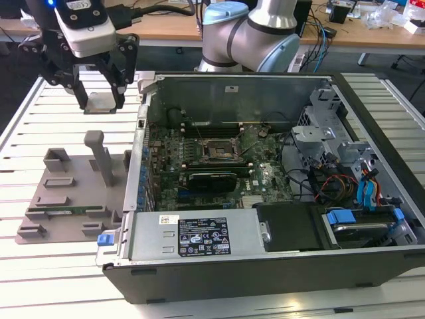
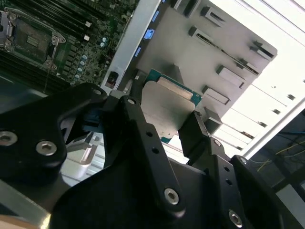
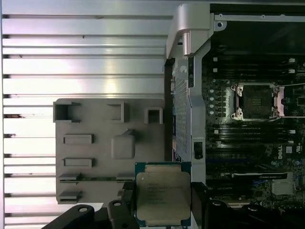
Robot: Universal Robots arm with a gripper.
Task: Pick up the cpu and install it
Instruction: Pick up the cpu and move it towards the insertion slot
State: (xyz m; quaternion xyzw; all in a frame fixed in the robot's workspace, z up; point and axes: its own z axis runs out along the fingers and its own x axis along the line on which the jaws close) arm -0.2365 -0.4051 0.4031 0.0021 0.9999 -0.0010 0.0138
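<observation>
Up above the grey tray [image 1: 73,178], beside the open computer case [image 1: 279,266]: gripper [image 1: 103,102] clamped on the cpu [image 3: 163,198] by its edges.

A white bench of long ribbed metal slats [image 1: 60,279] carries two things. A flat grey plastic tray with raised blocks and upright posts [image 1: 73,193] lies on it toward the exterior view's left, with bare slats showing along its outer sides. Just beside it, toward the exterior view's right, rests a large black computer case [image 1: 265,272], its open side facing up. The case's silver metal edge runs along the tray's side; whether they touch cannot be told.
</observation>
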